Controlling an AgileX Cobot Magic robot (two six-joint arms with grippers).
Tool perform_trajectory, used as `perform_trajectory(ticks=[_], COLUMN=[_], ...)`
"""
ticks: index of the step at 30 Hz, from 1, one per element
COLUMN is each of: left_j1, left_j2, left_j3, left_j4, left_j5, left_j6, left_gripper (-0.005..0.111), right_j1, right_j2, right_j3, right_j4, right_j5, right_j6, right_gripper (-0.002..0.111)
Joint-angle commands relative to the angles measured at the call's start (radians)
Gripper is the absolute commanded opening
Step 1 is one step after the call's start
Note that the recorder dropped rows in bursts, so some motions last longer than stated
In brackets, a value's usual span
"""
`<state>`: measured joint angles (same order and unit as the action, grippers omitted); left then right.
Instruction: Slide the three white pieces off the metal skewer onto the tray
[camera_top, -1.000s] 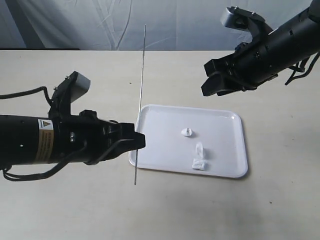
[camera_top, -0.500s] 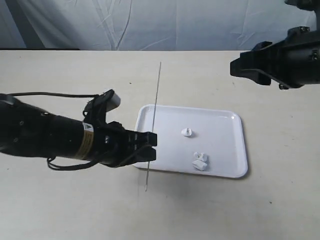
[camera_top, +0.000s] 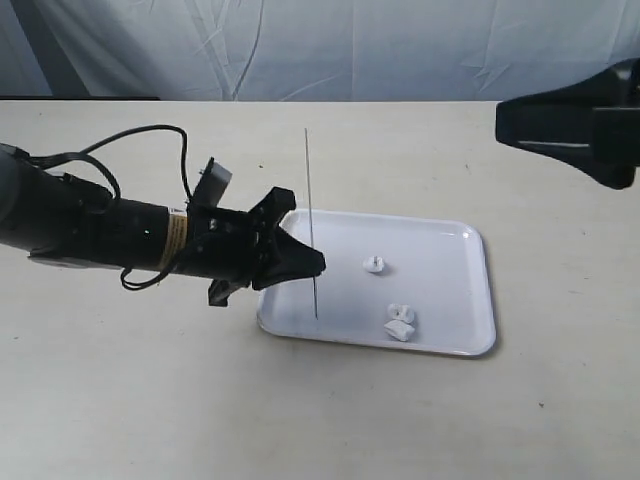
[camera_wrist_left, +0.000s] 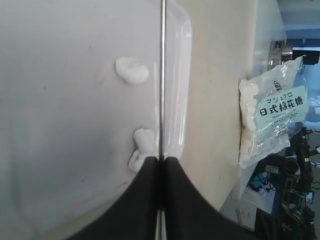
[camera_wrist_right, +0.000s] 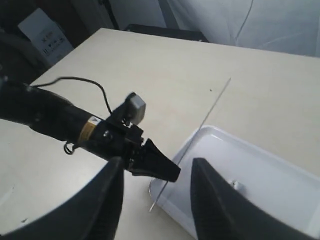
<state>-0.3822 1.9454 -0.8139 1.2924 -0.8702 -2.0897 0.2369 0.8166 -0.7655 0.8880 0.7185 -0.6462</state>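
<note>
My left gripper (camera_top: 316, 265) (camera_wrist_left: 161, 159) is shut on the metal skewer (camera_top: 309, 200) (camera_wrist_left: 162, 75). The thin rod stands bare over the left edge of the white tray (camera_top: 450, 250) (camera_wrist_left: 60, 100). The three white pieces lie on the tray. One piece (camera_top: 373, 265) (camera_wrist_left: 132, 70) is near the middle. Two pieces (camera_top: 400, 322) (camera_wrist_left: 142, 147) sit together near the front rim. High at the right, my right gripper (camera_top: 520, 125) (camera_wrist_right: 156, 161) is open and holds nothing. The right wrist view looks down on the tray (camera_wrist_right: 260, 170) and the skewer (camera_wrist_right: 210, 107).
A cable (camera_top: 150, 135) loops over the left arm. In the left wrist view a bag of marshmallows (camera_wrist_left: 272, 107) stands beyond the table edge. Beige tabletop (camera_top: 150, 400) surrounds the tray.
My left gripper has rolled and moved right, bringing the skewer over the tray's left edge. The right arm has pulled back up and to the right.
</note>
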Motion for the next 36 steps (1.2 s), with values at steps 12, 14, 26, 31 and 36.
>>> perform_trajectory(ticks=[12, 14, 26, 31, 36], left_j1=[-0.01, -0.01, -0.001, -0.012, -0.04], left_j2=[0.073, 0.073, 0.065, -0.063, -0.307], left_j3=[-0.002, -0.002, -0.002, 0.003, 0.049], left_j4=[0.038, 0.071, 0.128, 0.24, 0.423], left_j5=[-0.001, -0.003, -0.07, 0.127, 0.441], left_j6=[-0.004, -0.004, 0.061, 0.135, -0.006], left_gripper=[0.001, 0.006, 0.016, 0.0, 0.0], right_j1=[0.003, 0.003, 0.003, 0.003, 0.003], right_j2=[-0.147, -0.147, -0.147, -0.153, -0.198], right_j3=[0.004, 0.004, 0.004, 0.004, 0.004], right_j4=[0.007, 0.007, 0.046, -0.027, -0.121], right_j5=[0.035, 0.038, 0.075, 0.049, -0.019], right_j6=[-0.007, -0.005, -0.007, -0.012, -0.006], right_gripper=[0.042, 0.042, 0.042, 0.027, 0.0])
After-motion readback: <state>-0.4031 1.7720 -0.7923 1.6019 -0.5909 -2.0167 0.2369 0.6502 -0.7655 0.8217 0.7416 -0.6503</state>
